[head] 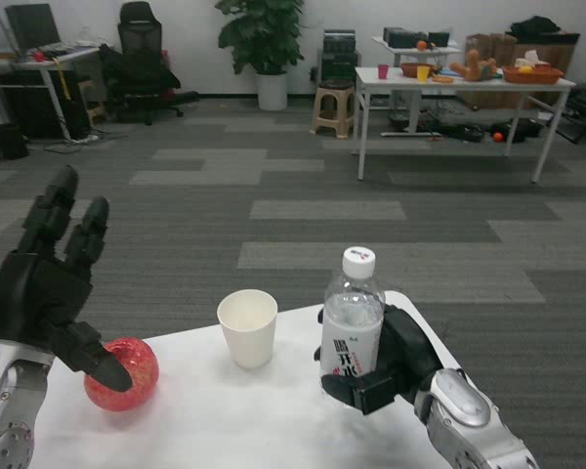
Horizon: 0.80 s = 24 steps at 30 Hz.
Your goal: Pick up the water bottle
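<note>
At about eight o'clock in the head view the left hand (49, 293) hangs raised over the white bench (273, 410), its fingers (73, 234) spread apart and holding nothing, though one fingertip reaches down in front of the red apple (127, 369) lying at seven o'clock; whether it touches the apple cannot be told. Just left of centre, toward six o'clock, a white paper cup (247, 326) stands upright and apart from everything else. Immediately to its right stands the water bottle (353, 318), upright with its white cap on, near the far right part of the bench. At five o'clock the right hand (396, 363) wraps the bottle's lower half from the right side, fingers closed around the labelled part. The grasp looks made, so the step in hand is most likely the lift. The next move calls for a steady, straight rise that keeps the bottle vertical, with enough squeeze that the smooth plastic does not slip, and clear of the cup.
</note>
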Each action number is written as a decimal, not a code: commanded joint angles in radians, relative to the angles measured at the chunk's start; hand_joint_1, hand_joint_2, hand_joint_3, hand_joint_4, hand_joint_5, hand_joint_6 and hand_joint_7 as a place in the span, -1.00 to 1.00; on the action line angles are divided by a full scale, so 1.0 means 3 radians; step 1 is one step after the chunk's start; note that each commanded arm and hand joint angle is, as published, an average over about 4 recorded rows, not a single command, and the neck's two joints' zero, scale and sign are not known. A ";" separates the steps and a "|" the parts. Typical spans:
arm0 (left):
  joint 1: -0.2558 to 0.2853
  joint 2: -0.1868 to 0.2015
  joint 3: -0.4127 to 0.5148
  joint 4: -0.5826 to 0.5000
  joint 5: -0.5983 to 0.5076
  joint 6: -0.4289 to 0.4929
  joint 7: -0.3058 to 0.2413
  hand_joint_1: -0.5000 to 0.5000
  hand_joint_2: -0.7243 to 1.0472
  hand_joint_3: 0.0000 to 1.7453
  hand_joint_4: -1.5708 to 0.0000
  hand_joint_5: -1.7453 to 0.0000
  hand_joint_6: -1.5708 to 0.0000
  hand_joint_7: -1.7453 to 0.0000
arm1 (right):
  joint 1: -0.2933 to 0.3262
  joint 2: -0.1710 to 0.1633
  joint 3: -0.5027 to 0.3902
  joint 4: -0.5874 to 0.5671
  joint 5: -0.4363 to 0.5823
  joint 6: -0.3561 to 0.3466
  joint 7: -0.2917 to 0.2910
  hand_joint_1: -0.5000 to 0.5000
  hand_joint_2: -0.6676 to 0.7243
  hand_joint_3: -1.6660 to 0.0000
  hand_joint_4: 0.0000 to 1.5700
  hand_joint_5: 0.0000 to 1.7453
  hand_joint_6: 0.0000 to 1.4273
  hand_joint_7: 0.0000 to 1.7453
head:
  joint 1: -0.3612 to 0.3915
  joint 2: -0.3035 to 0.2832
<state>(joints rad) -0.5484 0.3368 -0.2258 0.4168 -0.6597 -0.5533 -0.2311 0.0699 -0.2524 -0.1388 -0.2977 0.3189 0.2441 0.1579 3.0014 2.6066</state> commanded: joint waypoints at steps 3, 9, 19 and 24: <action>-0.0089 0.0157 -0.0121 -0.0036 -0.0005 0.0058 -0.0013 -1.00 -0.80 -0.90 1.00 1.00 1.00 1.00 | -0.0149 0.0103 -0.0024 -0.0138 -0.0073 -0.0066 -0.0061 0.83 -0.27 -0.90 0.24 0.67 -0.32 0.76 | 0.0290 0.0161; -0.0100 0.0191 -0.0153 -0.0067 -0.0001 0.0225 -0.0067 -1.00 -0.80 -0.90 1.00 1.00 1.00 1.00 | -0.0215 0.0193 0.0092 -0.0075 -0.0197 -0.0438 -0.0070 0.83 -0.27 -0.90 0.25 0.67 -0.27 0.76 | 0.0479 0.0278; -0.0109 0.0180 -0.0146 -0.0216 0.0000 0.0512 -0.0227 -1.00 -0.80 -0.90 1.00 1.00 1.00 1.00 | -0.0368 0.0205 0.0341 0.0210 -0.0194 -0.1049 -0.0071 0.83 -0.27 -0.90 0.26 0.67 -0.20 0.76 | 0.0277 0.0079; -0.0092 0.0176 -0.0130 -0.0267 0.0000 0.0607 -0.0265 -1.00 -0.80 -0.90 1.00 1.00 1.00 1.00 | -0.0386 0.0184 0.0340 0.0215 -0.0240 -0.1049 -0.0071 0.83 -0.27 -0.90 0.27 0.67 -0.20 0.76 | 0.0202 0.0009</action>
<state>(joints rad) -0.5725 0.3786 -0.2703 0.3506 -0.6596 -0.3825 -0.3032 -0.0142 -0.1980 -0.0279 -0.2303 0.2483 -0.0356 0.1397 3.0649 2.6119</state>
